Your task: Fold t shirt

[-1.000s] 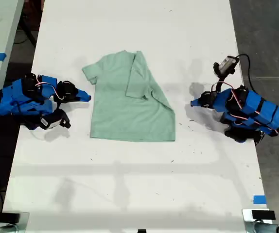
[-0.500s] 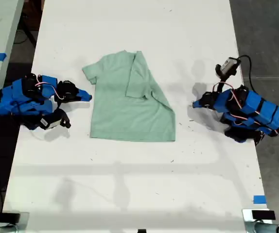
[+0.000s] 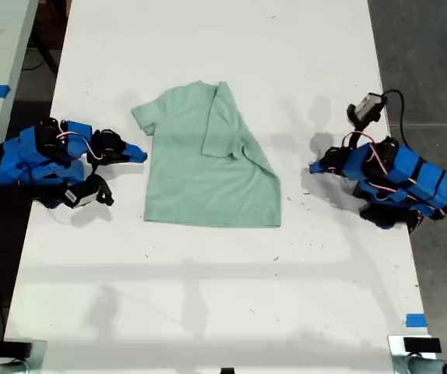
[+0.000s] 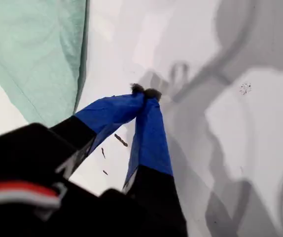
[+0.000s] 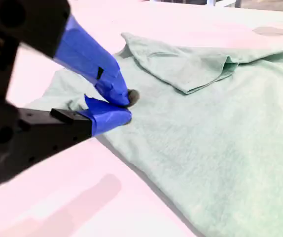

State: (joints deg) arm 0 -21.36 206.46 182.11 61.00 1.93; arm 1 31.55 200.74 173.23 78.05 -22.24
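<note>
Table (image 3: 208, 47): t shirt (image 3: 200, 179) lies mid-table, one side folded over. My first gripper (image 3: 313, 166), at its 3 o'clock in the exterior view, is closed, clear of cloth. My second gripper (image 3: 142, 154), at 9 o'clock, meets the edge; grip unclear. Next: fold that side across.

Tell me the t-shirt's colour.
Plain pale mint green, no pattern; the t-shirt shows best in the exterior view.
</note>
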